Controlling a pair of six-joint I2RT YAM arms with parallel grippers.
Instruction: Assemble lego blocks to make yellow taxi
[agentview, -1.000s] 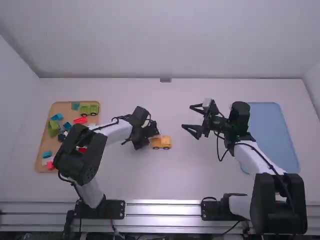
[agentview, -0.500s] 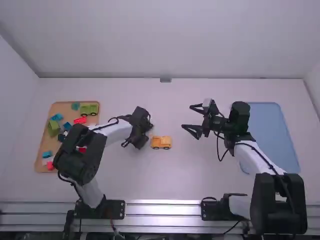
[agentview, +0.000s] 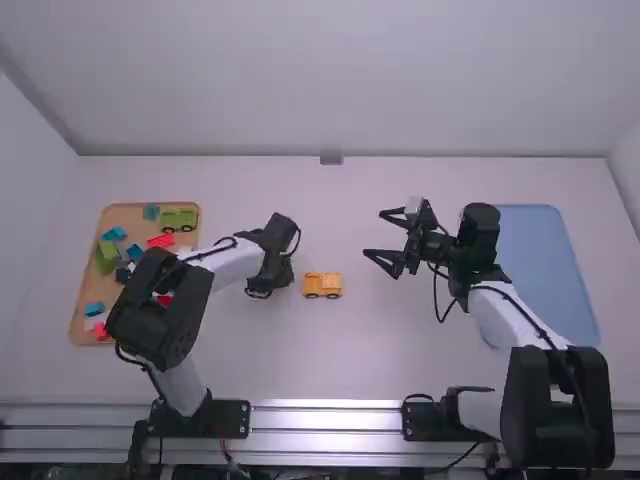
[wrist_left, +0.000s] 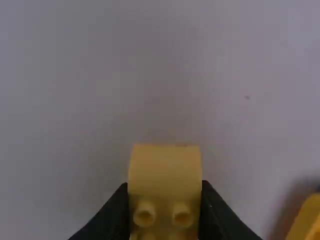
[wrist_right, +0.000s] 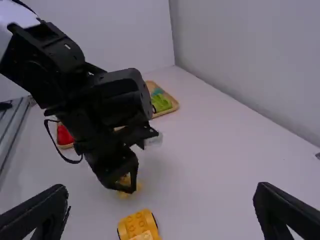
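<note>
My left gripper (agentview: 270, 284) is low over the table, just left of the yellow-orange car (agentview: 322, 285) and apart from it. In the left wrist view my left gripper (wrist_left: 165, 210) is shut on a yellow block (wrist_left: 165, 170) with round studs; the car's edge (wrist_left: 307, 222) shows at the lower right. My right gripper (agentview: 378, 235) hangs wide open to the right of the car. In the right wrist view my right gripper (wrist_right: 160, 210) has nothing between its fingers, and the car (wrist_right: 137, 226) stands upright on its wheels beyond them.
At the left a wooden tray (agentview: 120, 215) holds a green wheeled piece (agentview: 179, 219) and several red, blue and green blocks. A blue tray (agentview: 540, 265) lies at the right, partly under the right arm. A wall rises behind the table.
The left gripper has drawn back leftward from the car and turned, with the yellow block in it. The car and the right arm have kept still.
</note>
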